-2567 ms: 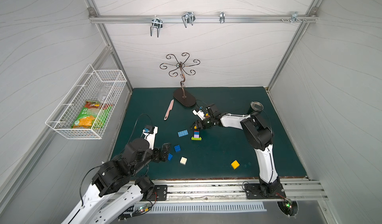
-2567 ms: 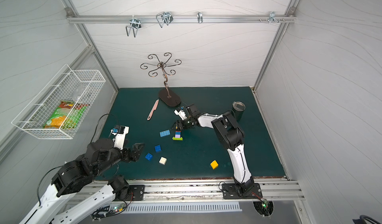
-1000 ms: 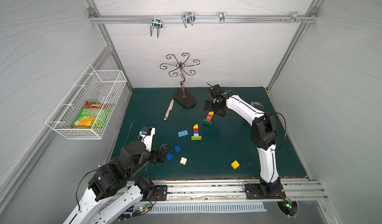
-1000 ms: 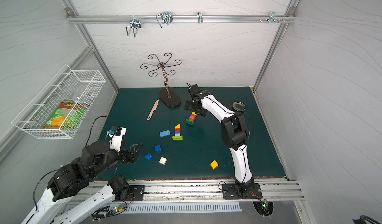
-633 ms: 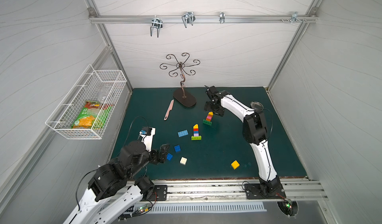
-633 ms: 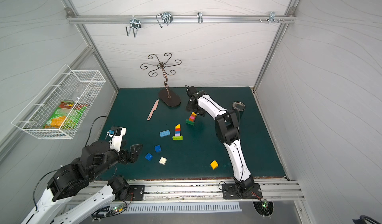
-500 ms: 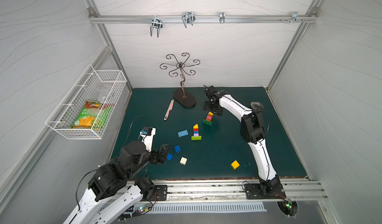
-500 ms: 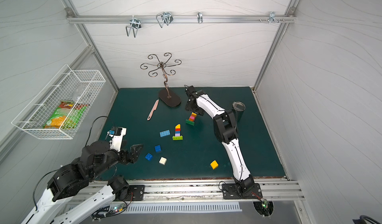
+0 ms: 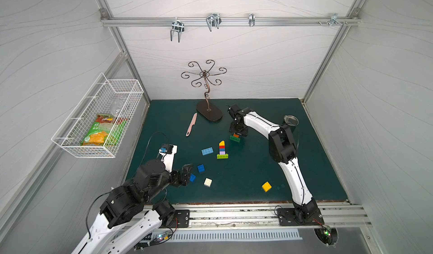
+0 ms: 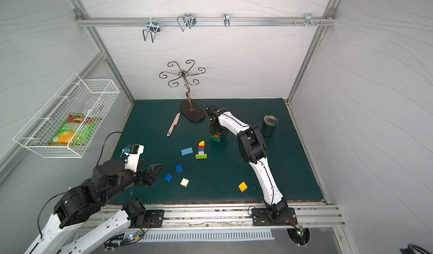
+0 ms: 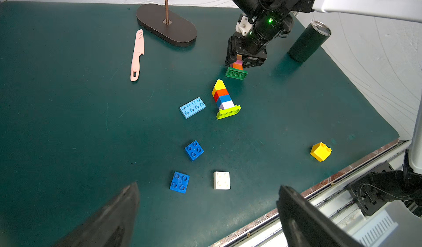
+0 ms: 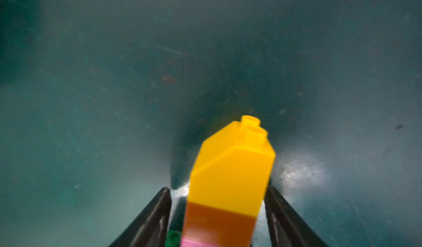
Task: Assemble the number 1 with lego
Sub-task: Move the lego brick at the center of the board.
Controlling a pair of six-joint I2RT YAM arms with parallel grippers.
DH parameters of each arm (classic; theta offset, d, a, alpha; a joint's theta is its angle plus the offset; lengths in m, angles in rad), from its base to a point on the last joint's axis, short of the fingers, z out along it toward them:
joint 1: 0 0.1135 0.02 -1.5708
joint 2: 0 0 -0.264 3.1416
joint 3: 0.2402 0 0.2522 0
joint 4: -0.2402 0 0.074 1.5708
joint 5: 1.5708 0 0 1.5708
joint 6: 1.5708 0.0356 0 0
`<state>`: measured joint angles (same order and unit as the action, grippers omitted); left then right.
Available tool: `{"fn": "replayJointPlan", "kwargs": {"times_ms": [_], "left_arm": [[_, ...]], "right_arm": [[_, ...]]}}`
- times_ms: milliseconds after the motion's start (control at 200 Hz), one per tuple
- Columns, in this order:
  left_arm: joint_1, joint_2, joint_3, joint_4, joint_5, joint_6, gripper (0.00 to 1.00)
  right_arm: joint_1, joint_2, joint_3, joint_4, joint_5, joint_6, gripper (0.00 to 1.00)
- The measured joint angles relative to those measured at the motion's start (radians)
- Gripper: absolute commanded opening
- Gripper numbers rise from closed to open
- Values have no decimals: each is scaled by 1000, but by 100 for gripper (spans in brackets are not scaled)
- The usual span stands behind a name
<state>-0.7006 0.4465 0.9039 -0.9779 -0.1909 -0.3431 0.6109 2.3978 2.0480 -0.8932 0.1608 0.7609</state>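
Observation:
A lego tower (image 9: 222,148) (image 11: 225,99) of yellow, red, blue and lilac bricks stands on a lime base mid-mat. Behind it a second tower (image 9: 235,138) (image 12: 230,166), yellow over orange and pink on a dark-green base, stands between the fingers of my right gripper (image 9: 237,133) (image 12: 218,188). The jaws straddle it, with a gap showing on one side. Loose lego lies nearer: a light-blue brick (image 11: 192,107), two blue bricks (image 11: 194,150) (image 11: 179,182), a white one (image 11: 221,180) and a yellow one (image 11: 320,151). My left gripper (image 9: 187,174) (image 11: 207,186) hovers open and empty by the blue bricks.
A pink knife (image 9: 191,124) and a metal hook stand with an oval base (image 9: 209,114) are at the back of the mat. A dark tumbler (image 10: 270,125) stands at the back right. A wire basket (image 9: 98,119) hangs on the left wall.
My right gripper left the lime-based tower, came down over the green-based tower, and its jaws have narrowed around it. The left arm has barely moved.

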Motion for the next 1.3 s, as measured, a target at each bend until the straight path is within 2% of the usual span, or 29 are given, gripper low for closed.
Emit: {"fn": "replayJointPlan", "kwargs": {"times_ms": [190,620,840,906,1051,1196,1301], "left_arm": [[0,0,0,0,0,0,99],[0,0,0,0,-8,0,99],[0,0,0,0,-16,-1,99],[0,0,0,0,-18,-1,99],[0,0,0,0,-20,-1,99],[0,0,0,-1,-24,-1,99],[0,-1,0,-1,-27,-1,99]], "right_arm": [[-2,-58,-107,37,-5,-25,47],[-9,-269,-449,119,-86,-86,49],[-10,-316,-512,134,-135,-115,68],[-11,-326,-511,127,-142,-125,76],[-10,-374,-464,86,-138,-135,86],[14,-457,-394,62,-116,-142,87],[83,-478,-317,41,-97,-145,89]]}}
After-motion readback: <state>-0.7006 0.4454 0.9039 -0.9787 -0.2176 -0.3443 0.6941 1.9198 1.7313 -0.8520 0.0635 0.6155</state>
